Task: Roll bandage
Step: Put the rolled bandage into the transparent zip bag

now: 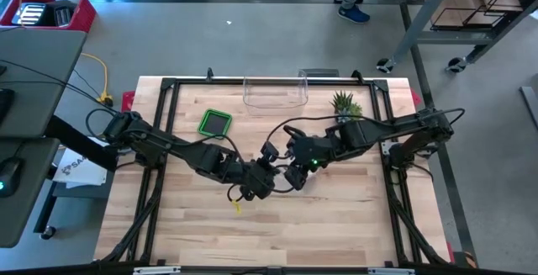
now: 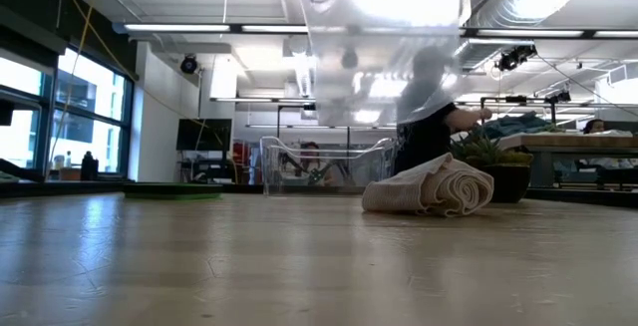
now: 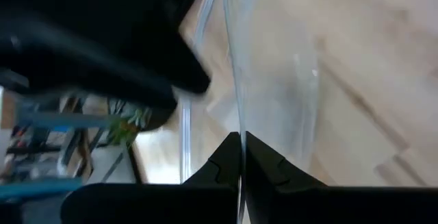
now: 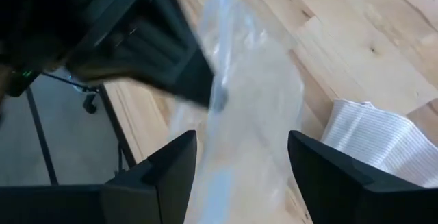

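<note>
The rolled beige bandage lies on the wooden table on its side; the right wrist view shows its ribbed cloth. Above the table's middle hangs a clear plastic bag, with my left gripper shut on it. My right gripper is open right beside it. Its two fingers stand apart with the bag showing between and beyond them. In the high view both grippers meet near the table's centre, and the arms hide the bandage. My left gripper pinches the thin clear film of the bag between its two fingers, which come slanting down from the table's left. The bag hangs below the hold, clear of the table top.
A green square dish, a clear plastic box and a small potted plant stand along the table's far side. A small yellow tag hangs on my left arm's wrist cable. A person stands beyond the table.
</note>
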`<act>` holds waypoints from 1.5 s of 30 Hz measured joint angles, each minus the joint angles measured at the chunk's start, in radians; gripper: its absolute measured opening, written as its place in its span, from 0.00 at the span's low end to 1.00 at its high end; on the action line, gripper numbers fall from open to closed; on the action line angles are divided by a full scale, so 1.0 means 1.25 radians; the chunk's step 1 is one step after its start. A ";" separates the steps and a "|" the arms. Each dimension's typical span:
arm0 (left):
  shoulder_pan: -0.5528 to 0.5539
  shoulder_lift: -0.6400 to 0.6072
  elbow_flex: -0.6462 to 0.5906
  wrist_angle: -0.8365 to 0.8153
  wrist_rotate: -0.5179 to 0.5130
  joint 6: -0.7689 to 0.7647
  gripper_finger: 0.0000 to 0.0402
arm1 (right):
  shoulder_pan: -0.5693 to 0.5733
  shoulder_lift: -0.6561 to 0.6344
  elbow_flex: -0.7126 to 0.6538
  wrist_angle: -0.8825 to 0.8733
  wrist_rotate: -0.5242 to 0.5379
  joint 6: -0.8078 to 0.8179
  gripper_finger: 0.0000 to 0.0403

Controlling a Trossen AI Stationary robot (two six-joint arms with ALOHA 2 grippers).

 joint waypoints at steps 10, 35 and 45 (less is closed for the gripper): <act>0.009 0.000 0.034 -0.005 0.035 0.000 0.00 | 0.001 0.007 0.000 -0.031 -0.002 -0.004 0.55; 0.008 -0.002 0.041 -0.031 0.049 -0.024 0.00 | 0.001 0.007 0.000 -0.086 -0.060 0.057 0.11; -0.004 -0.016 0.042 -0.107 0.286 -0.168 0.00 | -0.008 0.005 0.002 -0.146 -0.032 0.050 0.00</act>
